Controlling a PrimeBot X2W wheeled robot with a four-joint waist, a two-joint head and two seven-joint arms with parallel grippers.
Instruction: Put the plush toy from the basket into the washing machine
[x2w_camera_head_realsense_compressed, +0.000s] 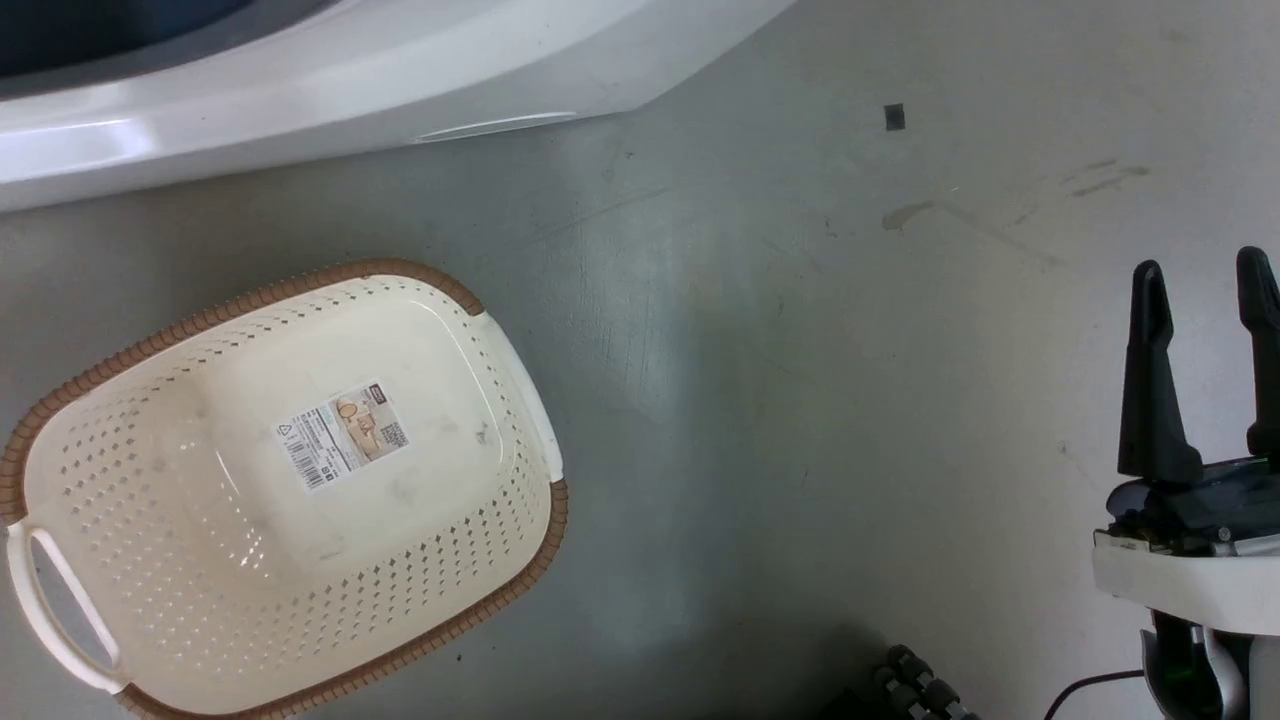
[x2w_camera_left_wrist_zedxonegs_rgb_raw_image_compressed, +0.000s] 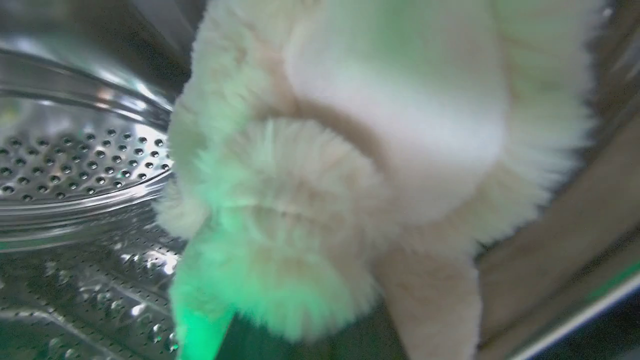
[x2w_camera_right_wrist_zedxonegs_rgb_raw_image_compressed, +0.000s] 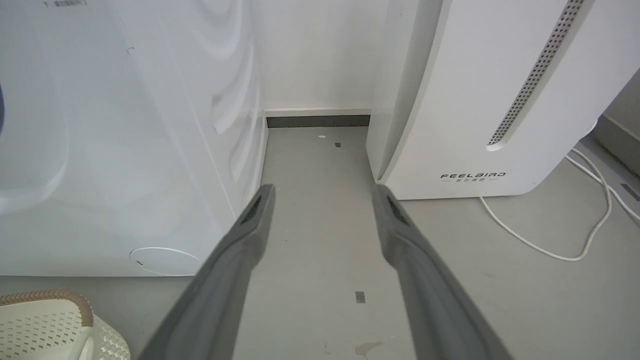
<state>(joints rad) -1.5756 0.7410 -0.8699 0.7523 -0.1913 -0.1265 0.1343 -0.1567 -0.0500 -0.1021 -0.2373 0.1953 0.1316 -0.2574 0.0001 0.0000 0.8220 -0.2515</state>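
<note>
The washing machine (x2w_camera_head_realsense_compressed: 300, 90), glossy white, is cut off at the head view's upper left. Its perforated steel drum (x2w_camera_left_wrist_zedxonegs_rgb_raw_image_compressed: 75, 160) gleams at the left of the left wrist view. The cream basket (x2w_camera_head_realsense_compressed: 280, 490) has dotted sides and a brown woven-look rim, and it shows its labelled bottom at lower left on the grey floor (x2w_camera_head_realsense_compressed: 800, 400). The shaggy plush toy (x2w_camera_left_wrist_zedxonegs_rgb_raw_image_compressed: 350, 175) hangs blurred in the drum, mid-frame. Whether the left gripper's fingers clamp it cannot be told. The right gripper (x2w_camera_head_realsense_compressed: 1200, 265), at lower right, has its dark fingers apart.

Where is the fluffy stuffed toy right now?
In the left wrist view the plush toy is close to the camera, inside the washing machine, whose perforated steel drum shows to its left and below it.
</note>
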